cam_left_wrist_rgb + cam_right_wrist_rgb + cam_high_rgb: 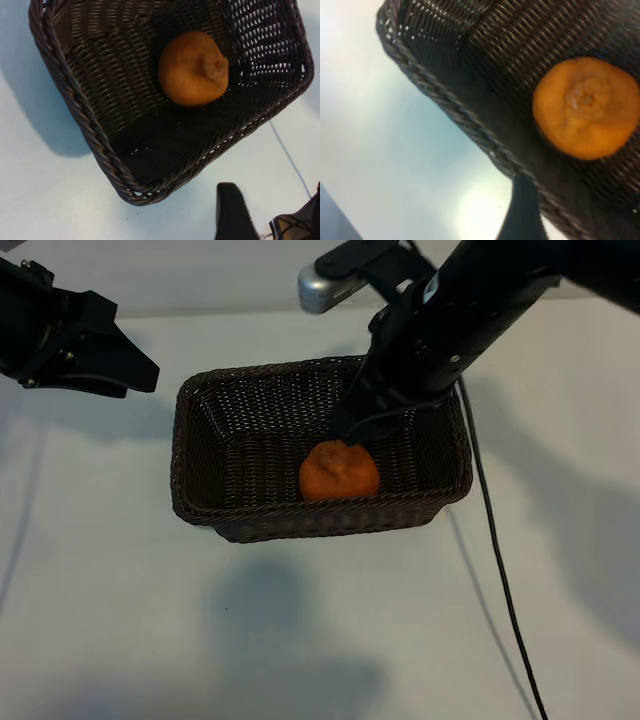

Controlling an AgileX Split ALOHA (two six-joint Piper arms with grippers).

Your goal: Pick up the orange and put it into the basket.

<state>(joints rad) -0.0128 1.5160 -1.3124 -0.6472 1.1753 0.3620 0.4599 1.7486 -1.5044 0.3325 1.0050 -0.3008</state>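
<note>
Exterior view: a steep look down on a white tabletop (120,620) with the two dark arms reaching in from the upper corners.
Orange: the orange (340,472) lies on the woven floor of the basket (200,502), in the half nearer the camera and toward the right arm's side, close to the near wall; its knobby top faces up.
Orange in wrist views: it rests free on the weave in the left wrist view (194,68) and in the right wrist view (587,106), with nothing gripping it.
Basket: a dark brown wicker basket with a braided rim, standing on the tabletop between the arms; its rim shows in the left wrist view (75,102) and the right wrist view (445,102).
Right gripper: the right gripper (350,428) hangs over the basket, just above and behind the orange, pointing steeply down.
Right jaws: spread wide and holding nothing; one dark fingertip (522,210) crosses the basket rim in the right wrist view.
Left gripper: the left gripper (125,370) hovers off the basket's far left corner, apart from it.
Left jaws: partly spread, empty; one dark fingertip (232,212) shows over bare tabletop beside the basket's corner.
Cable: a thin black cable (495,580) hangs from the right arm above the tabletop to the right of the basket.
</note>
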